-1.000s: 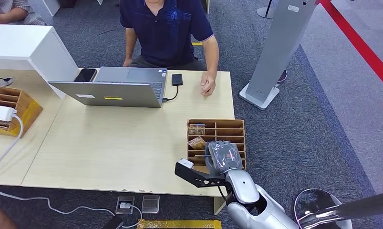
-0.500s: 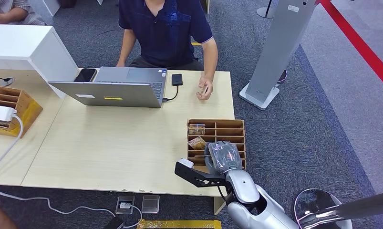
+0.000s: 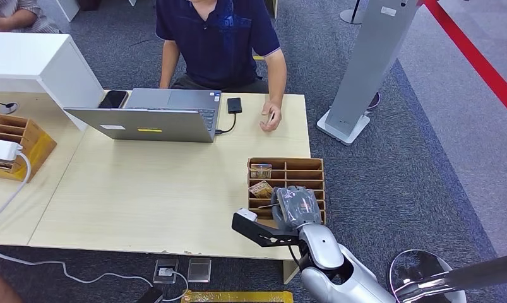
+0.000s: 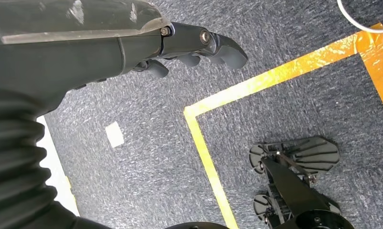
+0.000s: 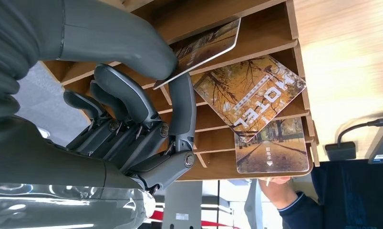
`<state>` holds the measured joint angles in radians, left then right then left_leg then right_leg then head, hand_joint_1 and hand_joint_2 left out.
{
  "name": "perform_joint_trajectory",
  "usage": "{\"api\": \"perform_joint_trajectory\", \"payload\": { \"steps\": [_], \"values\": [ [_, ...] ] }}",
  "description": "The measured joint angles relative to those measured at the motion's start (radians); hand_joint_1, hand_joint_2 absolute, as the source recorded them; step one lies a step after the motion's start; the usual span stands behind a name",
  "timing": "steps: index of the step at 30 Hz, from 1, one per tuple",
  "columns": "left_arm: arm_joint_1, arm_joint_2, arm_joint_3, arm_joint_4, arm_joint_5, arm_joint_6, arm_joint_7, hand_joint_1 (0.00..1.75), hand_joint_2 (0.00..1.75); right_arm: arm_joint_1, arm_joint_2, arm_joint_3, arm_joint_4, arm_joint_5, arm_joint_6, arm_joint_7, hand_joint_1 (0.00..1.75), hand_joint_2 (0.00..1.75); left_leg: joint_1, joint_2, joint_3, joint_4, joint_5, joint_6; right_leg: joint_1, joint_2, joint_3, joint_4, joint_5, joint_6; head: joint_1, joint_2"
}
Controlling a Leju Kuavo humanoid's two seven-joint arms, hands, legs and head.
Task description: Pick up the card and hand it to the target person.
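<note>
The card [image 5: 203, 45] has an autumn-tree photo on its face, white edge, rounded corners. It's tilted, sticking partway out of a slot in the wooden rack [image 5: 270, 28], pinched between the right hand's [image 5: 132, 109] thumb and a finger.

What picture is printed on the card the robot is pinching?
An autumn scene of golden-leaved trees on the card, clearest in the right wrist view, pinched by the right hand.

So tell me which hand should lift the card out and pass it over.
The right hand. Its thumb and a finger already pinch a card in the wooden organiser, on the side where the person's hand rests. The left hand hangs over the carpet, holding nothing.
</note>
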<state>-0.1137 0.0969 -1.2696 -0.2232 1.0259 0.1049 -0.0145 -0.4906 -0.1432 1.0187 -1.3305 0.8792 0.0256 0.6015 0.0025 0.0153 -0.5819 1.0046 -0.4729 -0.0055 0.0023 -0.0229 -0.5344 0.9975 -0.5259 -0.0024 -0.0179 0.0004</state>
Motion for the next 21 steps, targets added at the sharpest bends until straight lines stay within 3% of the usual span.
{"api": "perform_joint_trajectory", "payload": {
  "steps": [8, 21],
  "values": [
    [0.0, 0.0, 0.0, 0.0, 0.009, 0.0, 0.0, 0.0, 1.75, 0.0, -0.013, -0.016, -0.026, 0.001, -0.031, 0.033, 1.73, 1.75, 0.0, 0.0, 0.0, 0.0, 0.0, 0.0, 0.0, 0.0, 0.0, 0.0, 0.0, 0.0, 0.0, 0.0],
    [0.002, 0.0, 0.001, 0.0, 0.023, 0.0, 0.0, 0.0, 1.75, 0.014, -0.083, -0.144, -0.174, 0.018, -0.051, 0.098, 1.73, 1.75, 0.0, 0.0, 0.0, 0.0, 0.0, 0.0, 0.0, 0.0, 0.0, 0.0, 0.0, 0.0, 0.0, 0.0]
  ]
}}
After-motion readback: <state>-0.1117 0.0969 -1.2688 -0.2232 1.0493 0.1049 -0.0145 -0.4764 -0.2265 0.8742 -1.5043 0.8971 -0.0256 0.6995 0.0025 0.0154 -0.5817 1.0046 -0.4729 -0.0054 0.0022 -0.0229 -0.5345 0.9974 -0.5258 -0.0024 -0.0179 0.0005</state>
